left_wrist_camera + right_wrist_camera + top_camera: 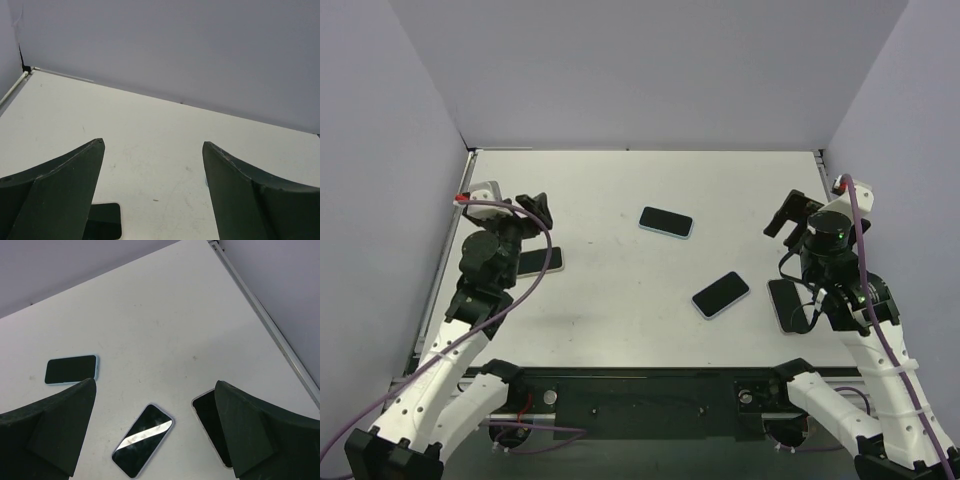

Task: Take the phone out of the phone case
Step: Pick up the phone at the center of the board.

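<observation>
Overhead view of a white tabletop (620, 180) enclosed by pale grey walls (650, 70), with two white-and-black robot arms reaching in from the near edge. Four dark-screened phones lie flat and face up on it. A black phone in a light blue case (666, 221) lies near the middle, towards the back. A second black phone with a light blue rim (721, 294) lies at an angle nearer the front, right of centre. A third dark phone with a pale rim (778, 300) lies just beside it, partly hidden under the right arm. A fourth dark phone (542, 261) lies at the left, partly under the left arm. The left gripper (535, 210) hovers above the table, jaws wide with nothing between them; the right gripper (790, 215) is also spread wide and empty
</observation>
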Robot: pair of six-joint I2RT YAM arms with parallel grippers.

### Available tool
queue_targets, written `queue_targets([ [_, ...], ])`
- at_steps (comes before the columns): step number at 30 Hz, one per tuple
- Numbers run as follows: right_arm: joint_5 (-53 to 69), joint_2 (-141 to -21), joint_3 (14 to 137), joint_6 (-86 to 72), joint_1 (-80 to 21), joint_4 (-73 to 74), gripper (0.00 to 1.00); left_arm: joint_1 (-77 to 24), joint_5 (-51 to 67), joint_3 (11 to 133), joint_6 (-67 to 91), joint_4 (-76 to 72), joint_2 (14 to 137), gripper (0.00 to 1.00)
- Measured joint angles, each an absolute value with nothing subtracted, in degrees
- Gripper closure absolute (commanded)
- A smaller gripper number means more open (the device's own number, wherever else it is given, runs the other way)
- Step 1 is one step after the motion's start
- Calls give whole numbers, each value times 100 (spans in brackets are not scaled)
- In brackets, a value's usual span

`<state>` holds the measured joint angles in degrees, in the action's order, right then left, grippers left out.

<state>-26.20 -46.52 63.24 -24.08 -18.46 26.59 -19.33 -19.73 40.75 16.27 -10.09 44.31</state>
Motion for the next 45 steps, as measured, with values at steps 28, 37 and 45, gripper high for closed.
queue_targets([
  [28,-1957,-5100,6176,-2552,-1848,2587,0,-89,-716,5741,7083,1531,8886,61],
  [37,-1968,-4827,6178,-2477,-1850,2545,0,132,-416,6716,7634,1179,11052,62],
  [45,-1811,-4965,6156,-2475,-1859,2368,0,119,-489,6278,7456,1350,10652,62],
])
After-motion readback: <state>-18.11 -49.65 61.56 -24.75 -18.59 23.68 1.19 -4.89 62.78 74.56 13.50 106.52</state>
